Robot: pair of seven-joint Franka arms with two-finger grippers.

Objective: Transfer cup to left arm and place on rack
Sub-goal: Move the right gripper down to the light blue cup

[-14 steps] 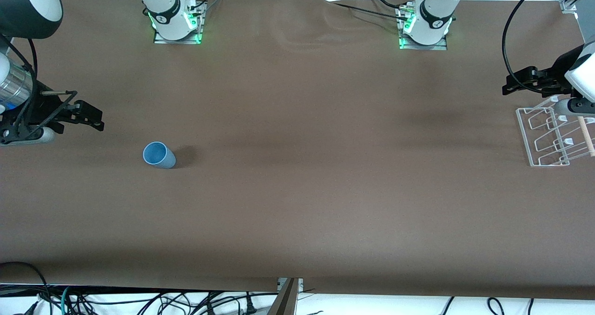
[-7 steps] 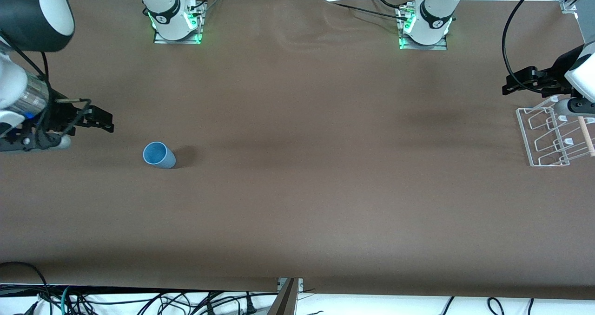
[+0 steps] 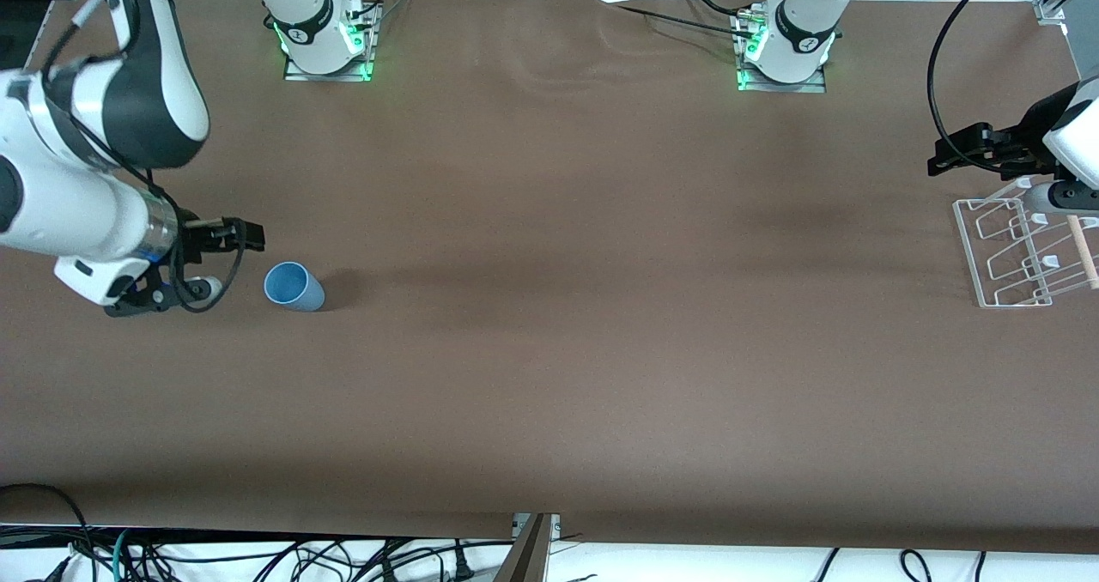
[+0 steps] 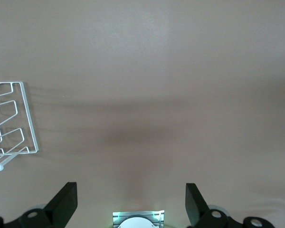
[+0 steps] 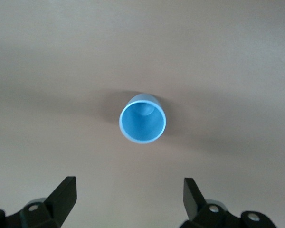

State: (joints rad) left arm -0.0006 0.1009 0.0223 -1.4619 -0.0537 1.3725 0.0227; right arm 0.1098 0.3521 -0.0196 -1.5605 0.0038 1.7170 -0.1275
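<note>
Cup (image 3: 294, 287) stands upright on table (image 3: 549, 350) (mouth upward, axis vertical).

Cup (image 3: 294, 287): small light-blue handleless tumbler, standing upright on the brown table, mouth up and empty, in the left-centre of the front view; seen from above in the right wrist view (image 5: 143, 118), centre of frame, as a round open rim. Rack (image 3: 1022, 251): white wire, with looped dividers, white pegs and a light wooden dowel, at the right edge of the front view; one corner shows at the left edge of the left wrist view (image 4: 12, 118).
</note>
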